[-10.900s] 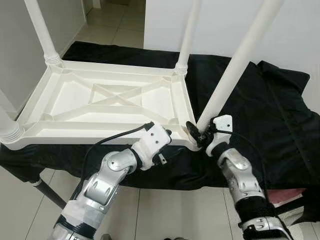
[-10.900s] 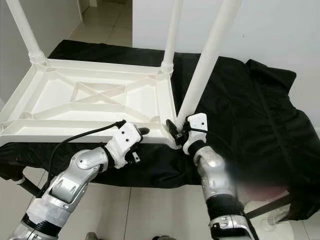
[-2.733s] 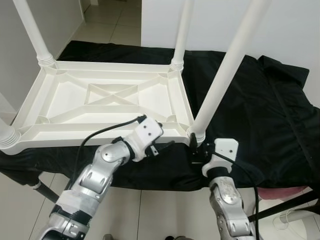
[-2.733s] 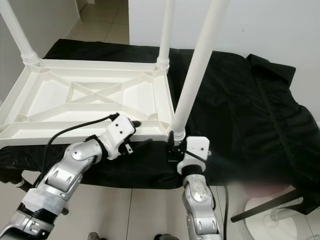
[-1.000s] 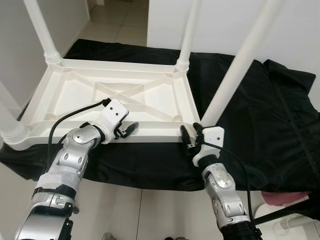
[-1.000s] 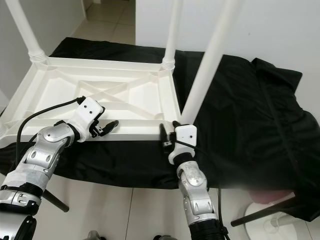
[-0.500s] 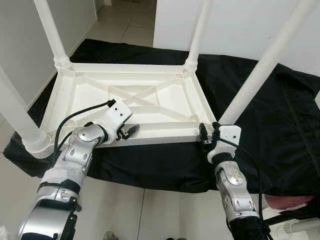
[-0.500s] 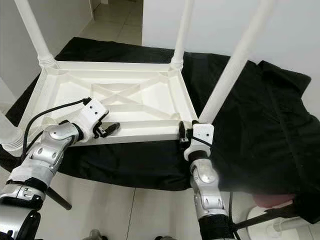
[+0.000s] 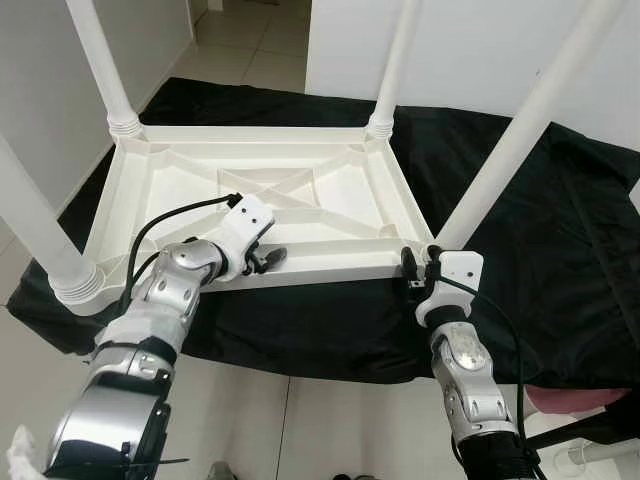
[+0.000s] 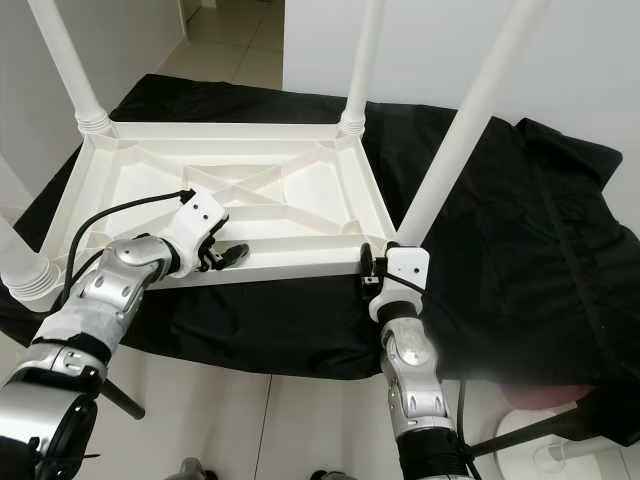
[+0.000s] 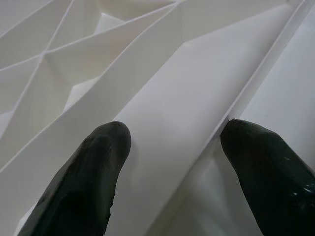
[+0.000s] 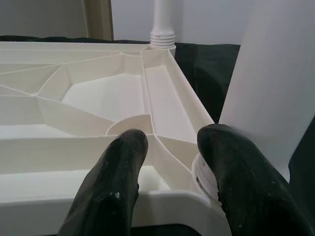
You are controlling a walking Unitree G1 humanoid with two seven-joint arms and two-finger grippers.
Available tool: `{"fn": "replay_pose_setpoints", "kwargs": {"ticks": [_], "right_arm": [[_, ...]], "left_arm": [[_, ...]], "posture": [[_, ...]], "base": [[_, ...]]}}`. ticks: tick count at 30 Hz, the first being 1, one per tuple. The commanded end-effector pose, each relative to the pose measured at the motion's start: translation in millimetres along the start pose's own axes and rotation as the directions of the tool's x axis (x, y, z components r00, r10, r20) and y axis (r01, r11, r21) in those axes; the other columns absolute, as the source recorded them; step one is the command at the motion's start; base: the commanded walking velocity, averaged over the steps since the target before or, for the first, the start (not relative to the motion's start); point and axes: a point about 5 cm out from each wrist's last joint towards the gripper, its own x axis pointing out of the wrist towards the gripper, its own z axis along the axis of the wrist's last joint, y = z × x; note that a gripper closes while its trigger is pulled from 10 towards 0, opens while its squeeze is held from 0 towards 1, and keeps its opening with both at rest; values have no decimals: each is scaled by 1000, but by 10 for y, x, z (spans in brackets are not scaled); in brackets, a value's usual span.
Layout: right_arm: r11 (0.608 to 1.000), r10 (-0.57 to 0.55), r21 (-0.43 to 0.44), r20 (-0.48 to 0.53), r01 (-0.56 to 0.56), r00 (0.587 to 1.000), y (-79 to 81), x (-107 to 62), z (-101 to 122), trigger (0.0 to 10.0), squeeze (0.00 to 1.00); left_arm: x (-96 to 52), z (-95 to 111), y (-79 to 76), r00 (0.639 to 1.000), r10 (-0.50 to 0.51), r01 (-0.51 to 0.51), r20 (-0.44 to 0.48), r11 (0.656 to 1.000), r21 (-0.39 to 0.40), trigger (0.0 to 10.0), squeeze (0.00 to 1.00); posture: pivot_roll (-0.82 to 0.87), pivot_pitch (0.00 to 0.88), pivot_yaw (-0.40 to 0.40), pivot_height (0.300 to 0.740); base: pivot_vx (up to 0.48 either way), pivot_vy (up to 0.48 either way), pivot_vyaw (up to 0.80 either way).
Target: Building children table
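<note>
The fingers (image 11: 78, 187) of the left gripper (image 9: 268, 259) are spread apart over the near rail of the upturned children's table (image 9: 270, 195), a rib running between them without being clamped; since a second ago this gripper has been carried rightward along that rail. The fingers (image 12: 115, 182) of the right gripper (image 9: 414, 268) are likewise parted, set astride the near right corner where the near right leg (image 9: 510, 140) is seated in its socket, and little change is seen there. From this it is judged that all four legs are fitted and that the frame is being checked or readied for lifting and turning over. The upturned table lies on a black cloth (image 9: 560, 250) draped over a support whose form is concealed. The leg tops are cut off by the upper frame edge, and whether the right fingers touch the plastic cannot be told.
</note>
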Motion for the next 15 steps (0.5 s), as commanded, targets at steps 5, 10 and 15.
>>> {"fn": "replay_pose_setpoints", "kwargs": {"ticks": [5, 10, 15], "right_arm": [[1000, -5, -14, 22, 5, 1000, -25, 32, 45, 10000, 0], [1000, 0, -15, 27, 0, 1000, -13, 43, 58, 10000, 0], [1000, 3, -15, 29, -2, 1000, -1, 49, 62, 10000, 0]], "left_arm": [[61, 138, 55, 999, 47, -46, 17, 998, -46, 10000, 0], [95, 149, 72, 999, 33, -34, -22, 998, -45, 10000, 0], [125, 150, 79, 998, 22, -25, -60, 999, -35, 10000, 0]], "posture": [[-29, 95, -39, 740], [-31, 95, -37, 740], [-37, 96, -31, 740]], "base": [[0, 0, 0], [0, 0, 0], [0, 0, 0]]}}
